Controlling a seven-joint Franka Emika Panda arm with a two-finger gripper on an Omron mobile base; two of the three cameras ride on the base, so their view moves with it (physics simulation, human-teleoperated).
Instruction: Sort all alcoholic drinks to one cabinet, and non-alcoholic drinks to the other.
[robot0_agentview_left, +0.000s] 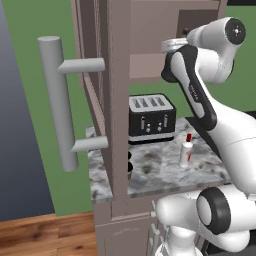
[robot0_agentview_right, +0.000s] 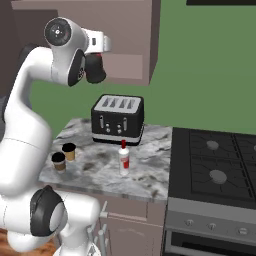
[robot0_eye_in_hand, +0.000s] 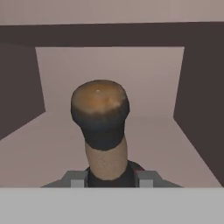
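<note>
1. The jaws grip the black bottle (robot0_eye_in_hand: 101, 118) by its body, inside the open cabinet (robot0_eye_in_hand: 109, 74), above its shelf.
2. The white bottle (robot0_agentview_right: 123, 159) stands on the counter (robot0_agentview_right: 150, 165) before the toaster (robot0_agentview_right: 118, 120).

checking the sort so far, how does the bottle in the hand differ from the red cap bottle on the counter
The black bottle is held in the shut fingers inside the wall cabinet; the red-capped bottle stands free on the counter. The first is dark with a brown neck, the second white and slim. Both are bottles.
</note>
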